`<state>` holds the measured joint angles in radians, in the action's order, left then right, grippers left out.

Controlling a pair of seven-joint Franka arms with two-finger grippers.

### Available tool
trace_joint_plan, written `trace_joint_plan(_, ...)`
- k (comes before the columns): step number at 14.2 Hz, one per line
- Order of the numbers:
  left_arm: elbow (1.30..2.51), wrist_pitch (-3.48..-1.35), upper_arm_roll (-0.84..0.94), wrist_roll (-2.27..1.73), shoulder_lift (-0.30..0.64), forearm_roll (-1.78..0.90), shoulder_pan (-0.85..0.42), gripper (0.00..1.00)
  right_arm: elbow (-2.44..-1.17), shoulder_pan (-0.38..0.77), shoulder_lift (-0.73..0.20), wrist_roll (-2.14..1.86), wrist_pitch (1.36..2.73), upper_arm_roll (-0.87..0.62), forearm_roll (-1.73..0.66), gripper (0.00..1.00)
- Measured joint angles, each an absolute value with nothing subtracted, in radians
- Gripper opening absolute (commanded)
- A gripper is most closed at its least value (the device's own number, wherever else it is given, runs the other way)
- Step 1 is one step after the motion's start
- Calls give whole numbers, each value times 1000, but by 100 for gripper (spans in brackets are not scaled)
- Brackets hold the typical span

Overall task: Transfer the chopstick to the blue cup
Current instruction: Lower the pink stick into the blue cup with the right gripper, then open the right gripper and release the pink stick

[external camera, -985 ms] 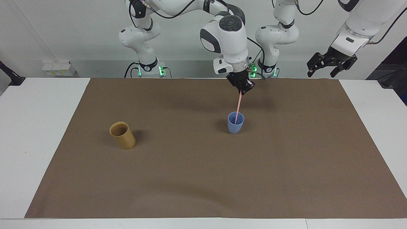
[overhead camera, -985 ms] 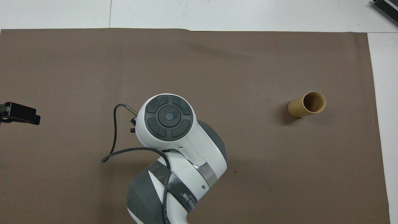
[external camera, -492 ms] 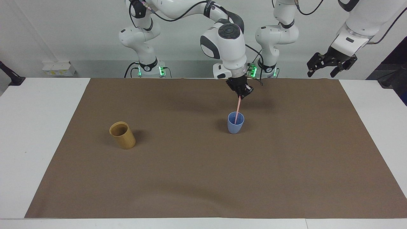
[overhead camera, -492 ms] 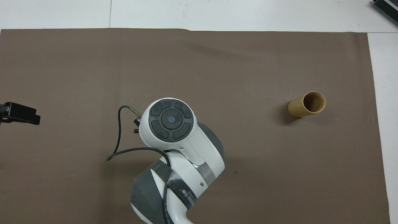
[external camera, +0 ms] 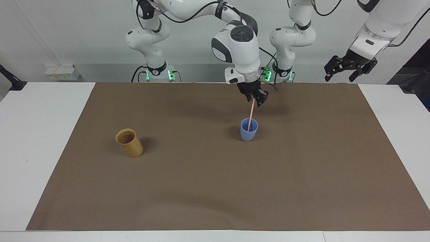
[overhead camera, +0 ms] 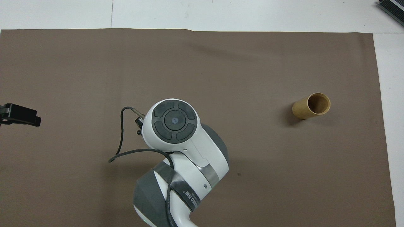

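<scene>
Right gripper (external camera: 254, 99) hangs over the blue cup (external camera: 249, 130), fingers spread around the chopstick's (external camera: 251, 114) top, its foot inside the cup. Left gripper (external camera: 349, 67) waits, open.

- One pale pink chopstick (external camera: 250, 115), standing tilted in the blue cup.
- Two cups in all: one light-blue cup (external camera: 249, 129) and one tan bamboo-coloured cup (external camera: 129, 143).
- One brown mat (external camera: 215, 188) spread over the white surface (external camera: 40, 134).
- Two robot arms, each with one gripper: the right gripper (external camera: 254, 97) and the left gripper (external camera: 349, 67).
- One black clamp-like object (external camera: 10, 80) at the surface's edge, toward the right arm's end.
</scene>
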<state>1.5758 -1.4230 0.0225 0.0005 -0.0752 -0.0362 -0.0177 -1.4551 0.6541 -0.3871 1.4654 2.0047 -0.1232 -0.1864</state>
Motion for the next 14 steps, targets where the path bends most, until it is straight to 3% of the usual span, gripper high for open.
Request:
trace_joint_plan(1,1576,-1423,23,0,-75,-36,-18,100,-1454,652,-386,1465,2005,-123,-186,80)
trace_joint_plan(2,1576,-1423,23,0,-75,-36,-18,100,-1451,649,-385,1465,2003,-123,-186,97)
trace_joint_plan(3,1576,-1423,23,0,-75,-36,-18,100,-1447,646,-381,1465,1998,-122,-186,100)
trace_joint_plan(9,1576,-1423,23,0,-75,-36,-18,100,-1428,595,-305,1388,1885,-117,-186,100)
trace_joint_plan(14,1576,-1423,23,0,-75,-36,-18,100,-1475,416,-194,1138,1747,-110,-174,100)
